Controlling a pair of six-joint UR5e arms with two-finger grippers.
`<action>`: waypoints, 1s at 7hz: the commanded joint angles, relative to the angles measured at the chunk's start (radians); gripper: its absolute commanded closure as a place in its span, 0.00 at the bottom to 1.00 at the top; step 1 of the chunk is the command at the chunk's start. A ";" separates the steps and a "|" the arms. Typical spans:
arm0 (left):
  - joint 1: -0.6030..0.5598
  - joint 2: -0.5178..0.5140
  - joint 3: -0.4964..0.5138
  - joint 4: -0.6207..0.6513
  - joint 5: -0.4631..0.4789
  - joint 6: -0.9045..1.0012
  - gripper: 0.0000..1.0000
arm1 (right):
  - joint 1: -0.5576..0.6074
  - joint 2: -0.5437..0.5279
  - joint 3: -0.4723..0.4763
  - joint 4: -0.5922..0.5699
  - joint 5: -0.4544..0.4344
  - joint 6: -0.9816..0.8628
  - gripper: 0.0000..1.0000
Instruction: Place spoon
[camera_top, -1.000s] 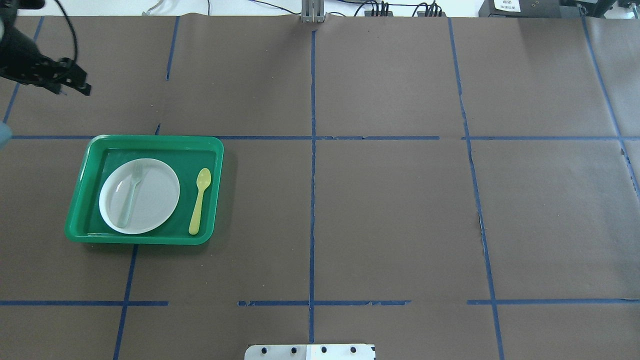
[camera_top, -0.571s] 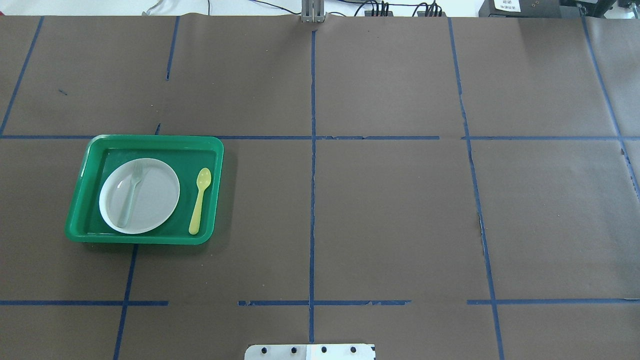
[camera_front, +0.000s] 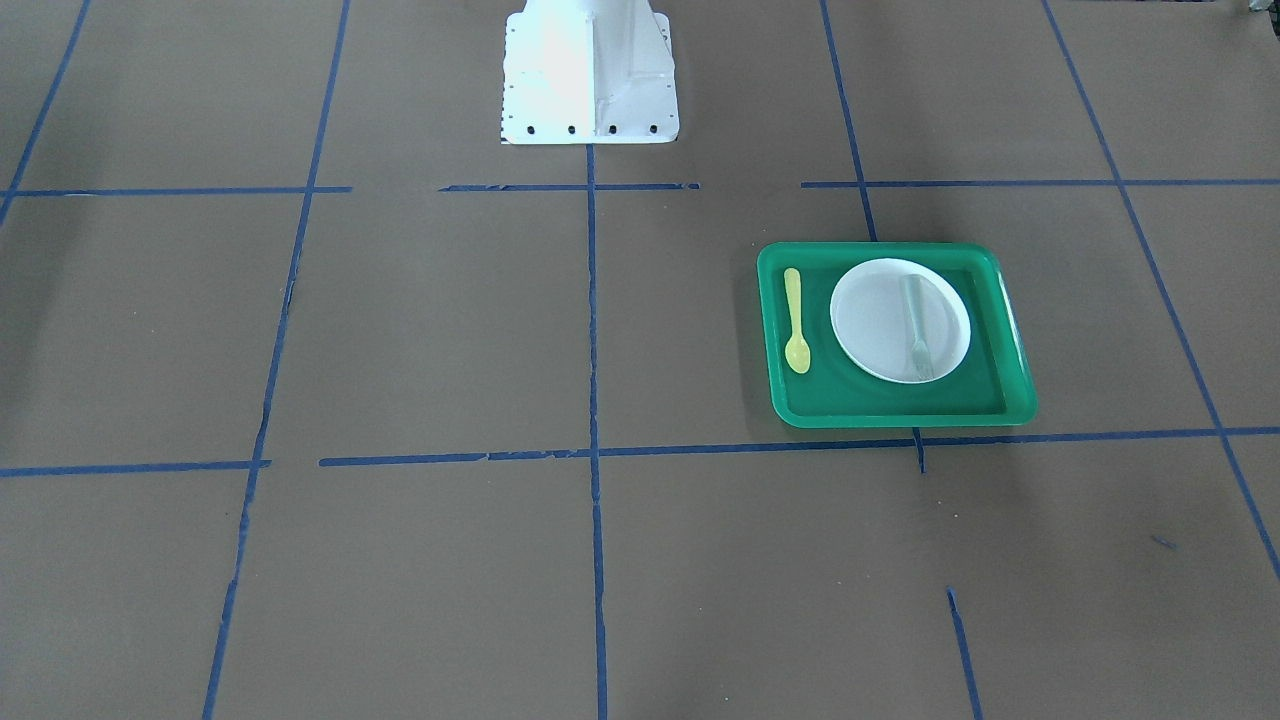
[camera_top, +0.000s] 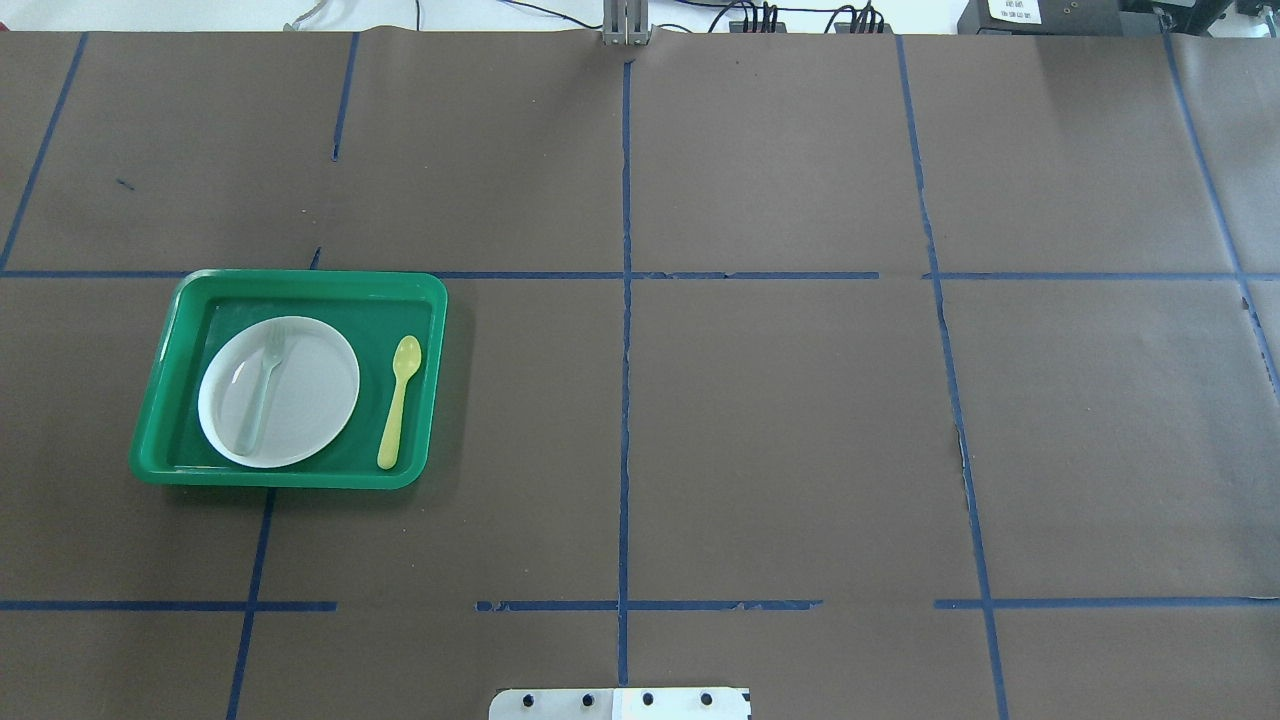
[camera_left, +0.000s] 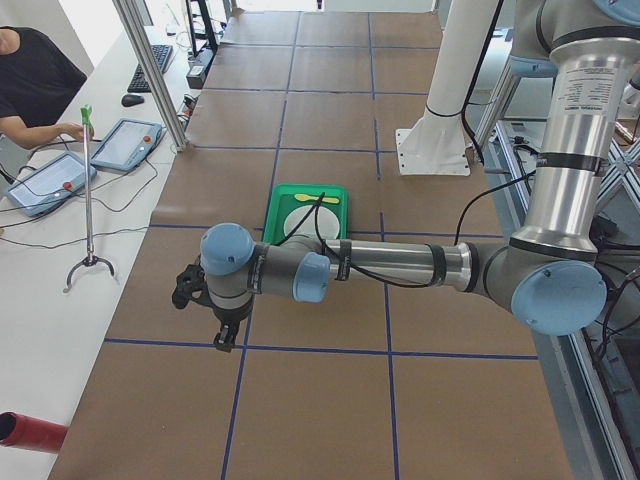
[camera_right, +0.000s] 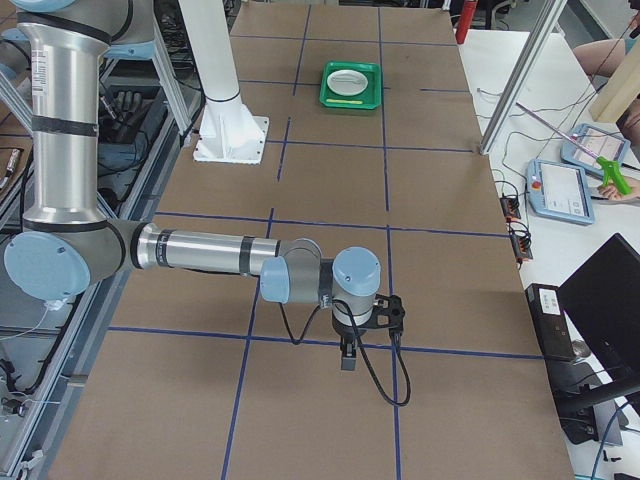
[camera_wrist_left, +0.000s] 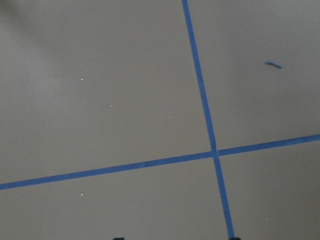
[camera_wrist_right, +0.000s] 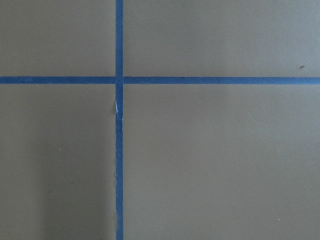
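Left pincer (camera_left: 228, 338) and right pincer (camera_right: 347, 358) hover above the table (camera_left: 300, 410), the left mostly open, the right's opening unreadable.

Yellow spoon (camera_top: 400, 402), lying flat in green tray (camera_top: 300, 283), beside white plate (camera_top: 310, 390)

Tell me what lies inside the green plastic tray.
Inside the green plastic tray lie a round white plate and, beside it on the tray floor, a yellow plastic spoon. A pale translucent fork rests on the plate. The floor under the plate is hidden.
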 joint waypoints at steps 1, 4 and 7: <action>0.019 0.032 -0.095 0.091 0.002 -0.036 0.00 | 0.000 -0.001 0.001 0.000 0.001 0.000 0.00; 0.063 0.057 -0.164 0.136 0.002 -0.018 0.00 | 0.000 0.000 0.001 0.000 0.001 0.000 0.00; 0.060 0.104 -0.195 0.156 0.008 0.060 0.00 | 0.000 0.000 0.001 0.000 0.001 0.000 0.00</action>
